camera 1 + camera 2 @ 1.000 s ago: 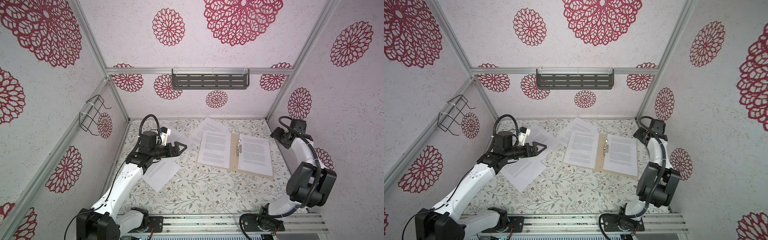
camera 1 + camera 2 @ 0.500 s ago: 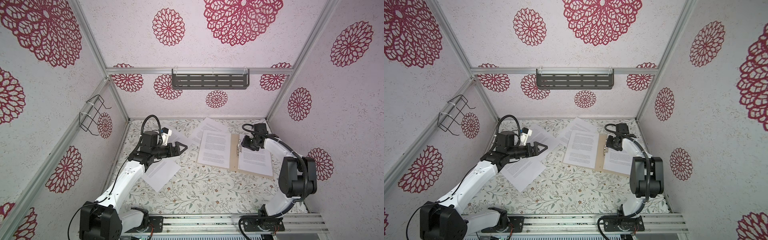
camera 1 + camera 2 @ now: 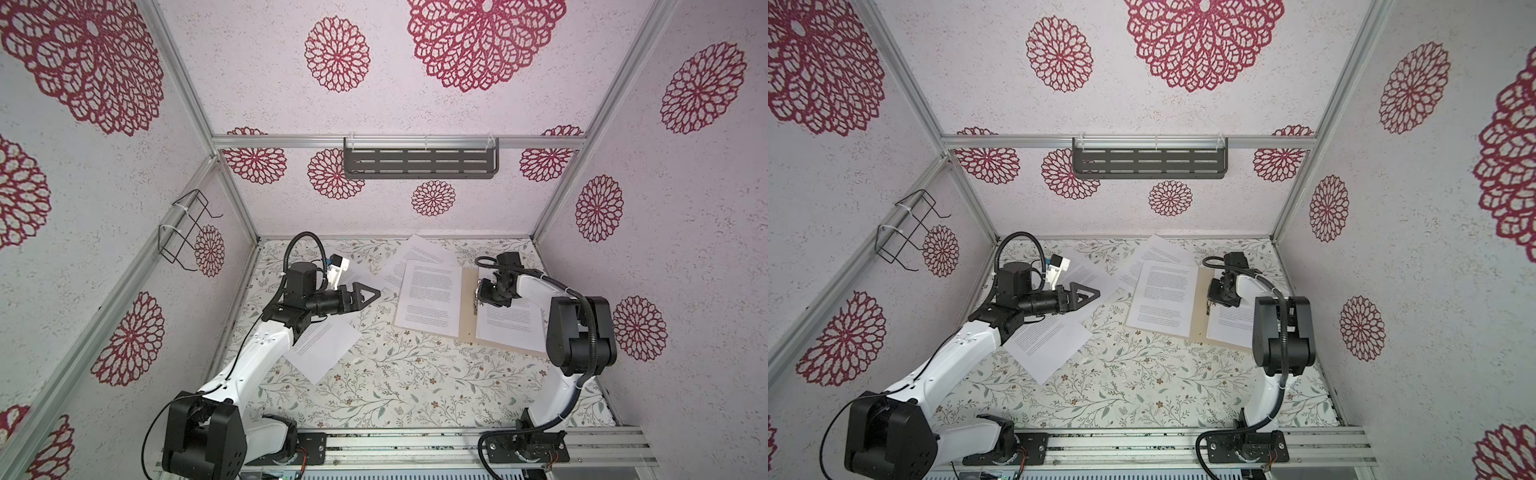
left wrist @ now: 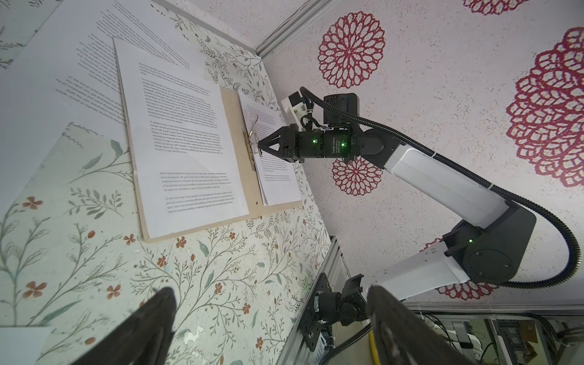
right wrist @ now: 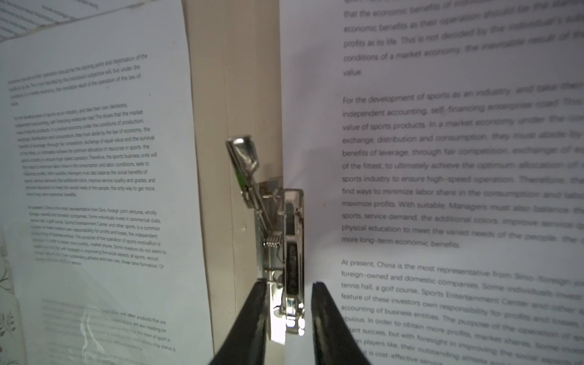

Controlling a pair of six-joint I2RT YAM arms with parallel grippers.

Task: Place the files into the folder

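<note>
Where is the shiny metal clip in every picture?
In a top view: metal clip at the folder middle, by the right gripper.
In a top view: clip, same place.
Left wrist: mid-picture, at that gripper's tip.
Right wrist: centre, inside that gripper.
Landmark: tan spine.

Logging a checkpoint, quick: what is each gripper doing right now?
Left gripper: open, empty.
Right gripper: jaws straddle the metal clip of the folder; grip cannot be told.

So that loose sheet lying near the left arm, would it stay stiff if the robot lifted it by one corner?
Probably not: the loose sheet seems one thin page lying flat, so it would likely droop. It looks light, and flush on the table, its edge may be hard to get under.
</note>
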